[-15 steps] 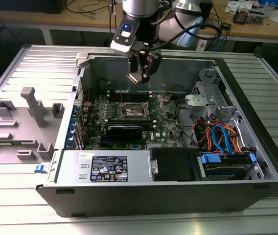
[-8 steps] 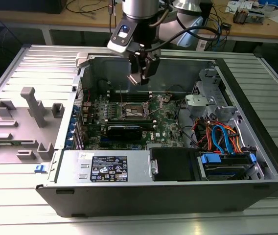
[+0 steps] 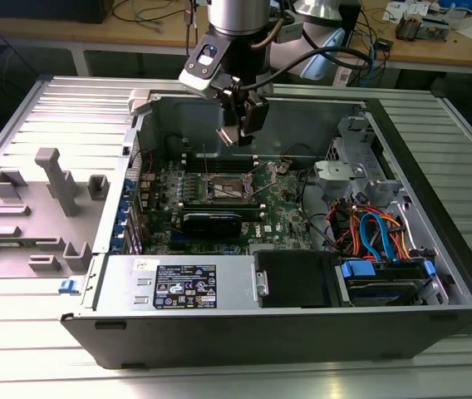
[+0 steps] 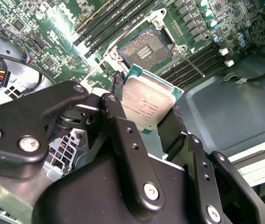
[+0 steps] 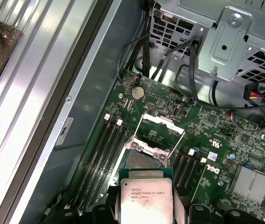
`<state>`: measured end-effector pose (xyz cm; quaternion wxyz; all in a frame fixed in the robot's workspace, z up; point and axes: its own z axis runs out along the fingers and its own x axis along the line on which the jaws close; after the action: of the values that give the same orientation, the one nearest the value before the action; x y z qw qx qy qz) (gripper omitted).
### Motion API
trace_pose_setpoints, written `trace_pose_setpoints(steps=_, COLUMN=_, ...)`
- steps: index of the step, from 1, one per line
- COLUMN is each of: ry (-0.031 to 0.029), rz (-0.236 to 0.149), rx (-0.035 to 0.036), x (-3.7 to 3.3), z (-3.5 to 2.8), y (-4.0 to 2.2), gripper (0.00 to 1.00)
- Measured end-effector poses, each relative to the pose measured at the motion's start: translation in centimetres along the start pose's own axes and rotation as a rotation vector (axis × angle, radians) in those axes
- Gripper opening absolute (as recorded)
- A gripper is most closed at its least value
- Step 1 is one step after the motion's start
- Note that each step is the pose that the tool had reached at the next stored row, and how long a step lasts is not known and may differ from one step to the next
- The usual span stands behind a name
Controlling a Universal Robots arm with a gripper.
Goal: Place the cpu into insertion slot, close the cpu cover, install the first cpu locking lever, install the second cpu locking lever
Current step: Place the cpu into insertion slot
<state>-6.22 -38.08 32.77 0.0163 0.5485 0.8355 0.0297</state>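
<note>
Gripper (image 3: 238,133): hangs inside the open case (image 3: 302,332), above the board (image 3: 282,212), at 12 o'clock of the slot in the exterior view
Fingers (image 4: 172,128): two black fingers pinching the cpu by opposite edges
Cpu (image 4: 149,105): held in the air between the fingers, its silver-grey top towards the cameras in both wrist views (image 5: 145,200), with a green rim around it; near the slot but apart from it
Slot (image 4: 144,49): uncovered, dark pin field bare inside its silver rim, seen also in the first wrist view (image 5: 144,161) and the exterior view (image 3: 223,189)
Cover (image 5: 164,122): swung up off the slot on the side away from the cpu, window cut-out showing
Lever (image 4: 188,60): thin metal rod slanting out from the slot's rim across the memory slots
Memory slots (image 5: 107,149): long black rows on both sides of the slot
Card (image 3: 211,222): long and black, at 6 o'clock of the slot in the exterior view
Cables (image 3: 377,233): orange, blue and red, at 3 o'clock of the board
Surface (image 3: 53,108): ribbed metal under the case
Fixture (image 3: 36,208): grey moulded tray at 9 o'clock of the case
</note>
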Motion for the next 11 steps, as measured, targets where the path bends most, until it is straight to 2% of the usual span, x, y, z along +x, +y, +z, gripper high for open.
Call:
trace_pose_setpoints(steps=9, ry=0.0000, rz=0.000, rx=0.0000, x=0.00, z=0.00, y=0.00, gripper=0.54)
trace_pose_setpoints(steps=10, ry=-0.0003, rz=0.003, rx=0.0000, x=0.00, z=0.00, y=0.00, gripper=0.54)
trace_pose_setpoints(steps=11, ry=-0.0019, rz=0.021, rx=0.0000, x=0.00, z=0.06, y=0.00, gripper=0.54)
